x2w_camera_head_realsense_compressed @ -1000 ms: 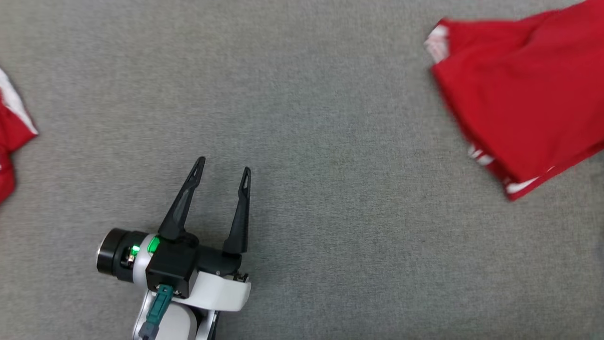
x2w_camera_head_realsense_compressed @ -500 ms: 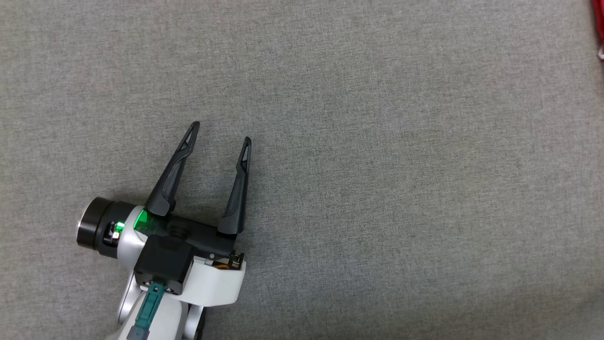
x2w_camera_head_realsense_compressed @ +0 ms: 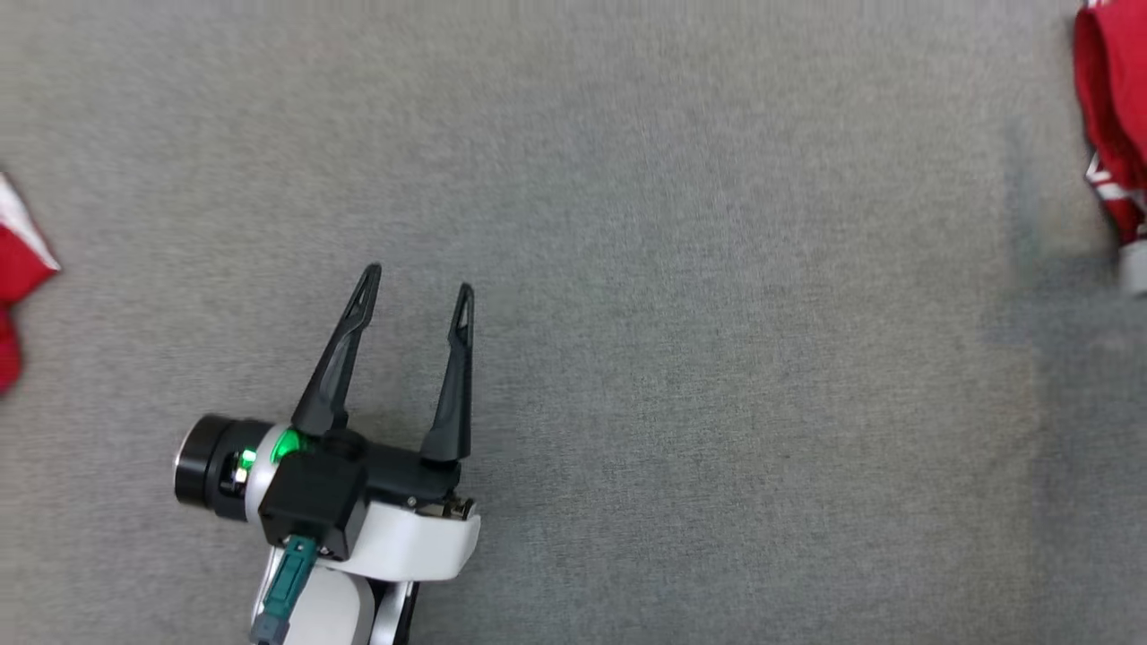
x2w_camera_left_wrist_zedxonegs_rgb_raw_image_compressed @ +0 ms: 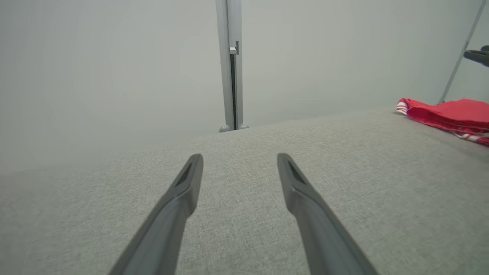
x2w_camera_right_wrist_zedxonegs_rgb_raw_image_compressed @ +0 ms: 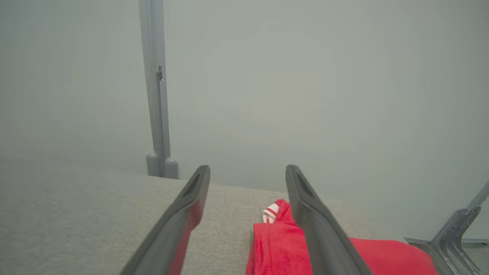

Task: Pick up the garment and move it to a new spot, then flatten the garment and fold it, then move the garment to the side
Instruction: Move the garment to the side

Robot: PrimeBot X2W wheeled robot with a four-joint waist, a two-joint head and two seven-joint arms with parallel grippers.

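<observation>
The red garment (x2w_camera_head_realsense_compressed: 1109, 125) with white striped trim lies folded on the grey cloth surface at the head view's right edge, mostly cut off. In the left wrist view the garment (x2w_camera_left_wrist_zedxonegs_rgb_raw_image_compressed: 450, 112) rests far to the right. My left gripper (x2w_camera_head_realsense_compressed: 418, 282) stands open at the lower left, well apart from it, fingers (x2w_camera_left_wrist_zedxonegs_rgb_raw_image_compressed: 183, 191) spread over bare cloth. In the right wrist view my right gripper (x2w_camera_right_wrist_zedxonegs_rgb_raw_image_compressed: 247, 170) is open just above the garment (x2w_camera_right_wrist_zedxonegs_rgb_raw_image_compressed: 279, 244), whose striped cuff (x2w_camera_right_wrist_zedxonegs_rgb_raw_image_compressed: 272, 212) shows between the fingers. Nothing is held.
Another piece of red and white cloth (x2w_camera_head_realsense_compressed: 18, 269) pokes in at the head view's left edge. A grey post (x2w_camera_left_wrist_zedxonegs_rgb_raw_image_compressed: 231, 65) stands behind the padded surface (x2w_camera_head_realsense_compressed: 681, 358). A dark fingertip (x2w_camera_left_wrist_zedxonegs_rgb_raw_image_compressed: 477, 55) of the other arm shows top right in the left wrist view.
The head camera has swung, so the whole picture shifted: the garment went out past the right edge and is now partly back. My left gripper stays open with its fingers equally spread.
</observation>
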